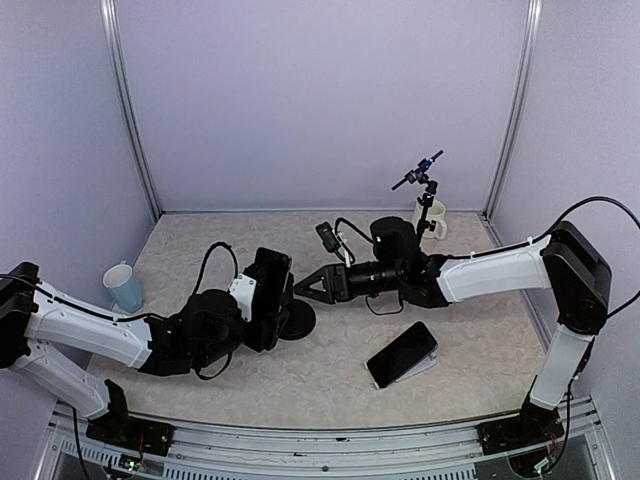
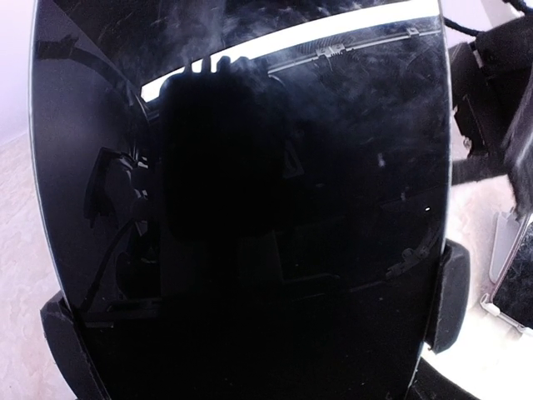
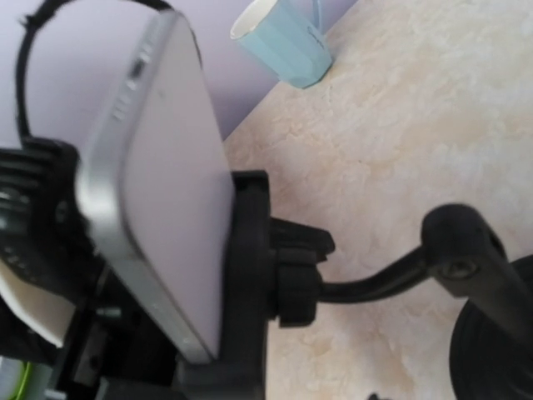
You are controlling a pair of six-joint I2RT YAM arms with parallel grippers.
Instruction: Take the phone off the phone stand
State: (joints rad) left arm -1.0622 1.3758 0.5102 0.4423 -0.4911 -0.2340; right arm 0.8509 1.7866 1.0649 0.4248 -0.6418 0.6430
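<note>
Spare phone (image 1: pixel 402 353): I'm seeing it lying flat, screen up, on the counter (image 1: pixel 330 390), near the front and right of centre, well apart from the stand.
Left gripper (image 1: pixel 260 300): I'm reaching it in from the left, right up against the phone. I cannot tell whether it is grasping, because the left wrist camera is showing mostly glass.
Phone (image 2: pixel 250 208): it is sitting in the phone stand (image 3: pixel 287 283), roughly upright. Its dark screen is facing the left wrist camera and filling that view. Black pieces are hugging its lower side edges, but I cannot tell whether they belong to the stand or the gripper.
Phone stand: in the right wrist view its cradle is pressing on the phone's pale back. A bent neck is running down to the round base (image 1: pixel 298 320) on the counter.
Right gripper (image 1: pixel 303 289): I'm pointing it left, with the tip just beside the back of the cradle. I cannot tell whether it is released or clenched.
Blue mug (image 1: pixel 124 288): it is standing at the left, well apart from the stand.
White mug (image 1: pixel 433 220): it is standing at the far right corner, with a small tripod (image 1: pixel 425 195) beside it.
</note>
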